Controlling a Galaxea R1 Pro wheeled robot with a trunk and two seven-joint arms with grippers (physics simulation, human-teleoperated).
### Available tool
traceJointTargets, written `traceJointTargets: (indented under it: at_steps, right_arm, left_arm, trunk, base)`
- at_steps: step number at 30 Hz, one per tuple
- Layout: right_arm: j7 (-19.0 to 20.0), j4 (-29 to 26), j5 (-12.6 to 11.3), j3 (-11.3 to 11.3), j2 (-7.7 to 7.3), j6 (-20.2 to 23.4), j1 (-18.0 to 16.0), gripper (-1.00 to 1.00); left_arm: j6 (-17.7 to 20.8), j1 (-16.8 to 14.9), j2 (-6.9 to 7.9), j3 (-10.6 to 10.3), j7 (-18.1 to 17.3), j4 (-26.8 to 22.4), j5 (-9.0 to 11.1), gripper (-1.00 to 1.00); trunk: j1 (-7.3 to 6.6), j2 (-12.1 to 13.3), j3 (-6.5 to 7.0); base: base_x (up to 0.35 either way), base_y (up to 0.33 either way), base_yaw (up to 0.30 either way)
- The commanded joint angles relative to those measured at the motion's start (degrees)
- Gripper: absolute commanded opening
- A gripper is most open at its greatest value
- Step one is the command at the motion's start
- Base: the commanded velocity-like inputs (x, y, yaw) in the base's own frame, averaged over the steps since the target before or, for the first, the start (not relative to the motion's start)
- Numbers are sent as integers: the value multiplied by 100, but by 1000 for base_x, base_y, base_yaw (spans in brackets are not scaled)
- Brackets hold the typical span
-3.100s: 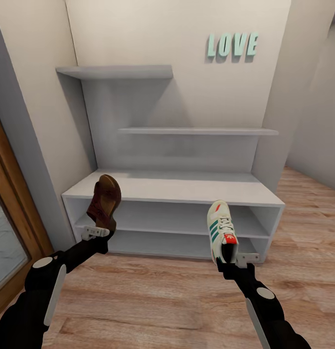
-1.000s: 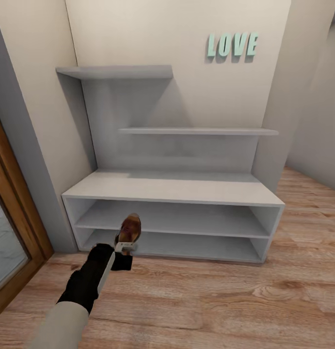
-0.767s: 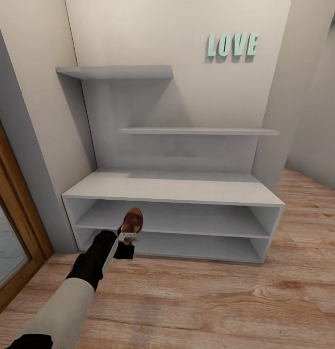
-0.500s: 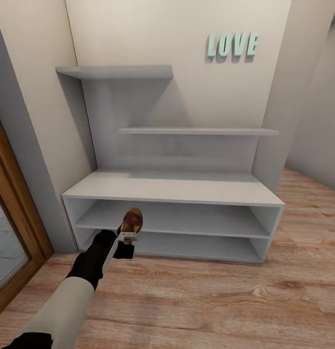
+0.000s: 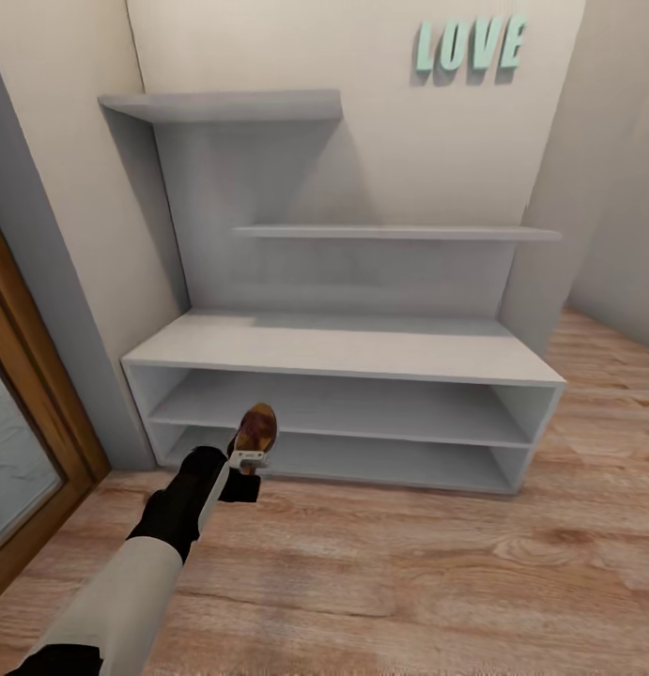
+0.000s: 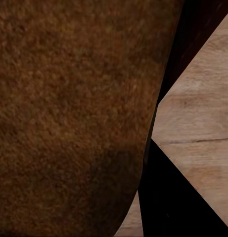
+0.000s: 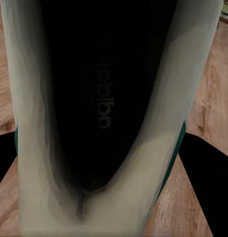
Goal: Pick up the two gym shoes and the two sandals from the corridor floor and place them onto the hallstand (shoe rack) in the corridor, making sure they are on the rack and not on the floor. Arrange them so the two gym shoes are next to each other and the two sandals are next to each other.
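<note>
Gripping a small dark brown leather sandal (image 5: 257, 427) upright, toe up, the left gripper (image 5: 248, 459) hung before the long, low light-grey hallstand (image 5: 343, 349), level with its lower open shelf. Both shelf levels and the flat top stood over the light brown wood-plank floor (image 5: 409, 573). Seen close from the left wrist, the tan-brown footbed (image 6: 69, 113) loomed large. From the right wrist, a white gym shoe with green trim (image 7: 158, 148) sat against the camera, apparently clamped by that gripper above the planks.
</note>
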Motion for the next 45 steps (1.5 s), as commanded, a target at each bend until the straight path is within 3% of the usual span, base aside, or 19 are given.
traceJointTargets:
  at_steps: [1,5,9,17,22,35,45]
  right_arm:
    - [1,-6,32,-1,-1,31,-4,-100]
    - [0,-6,32,-1,-1,31,-4,-100]
    - [-2,-6,32,-1,-1,31,-4,-100]
    - [-6,-6,36,5,5,31,-4,-100]
    - [-7,-7,41,14,7,31,-4,-100]
    - [-7,-7,41,25,7,31,-4,-100]
    - [-7,-6,41,34,7,28,-4,-100]
  left_arm:
    - [11,-3,1,-1,-71,-2,-75,-100]
    - [-96,-2,2,-1,-77,108,-83,-100]
    - [-555,-2,-13,-5,-78,203,-78,-100]
    - [-1005,-2,-18,-10,-78,248,-59,-100]
    - [-1432,-2,-24,-17,-78,539,-66,-100]
    - [-2021,26,-59,-19,-79,596,-60,-100]
    - [-2098,33,-71,-19,-81,601,-58,-100]
  trunk:
    - [1,-5,-38]
    - [11,-10,-164]
    - [22,-15,-290]
    - [42,-26,-534]
    - [55,-33,-655]
    - [55,-33,-656]
    - [55,-33,-656]
  base:
    - [0,0,102]
    - [0,0,103]
    - [0,0,103]
    - [0,0,102]
    - [0,0,32]
    - [21,-17,1]
    - [222,-228,0]
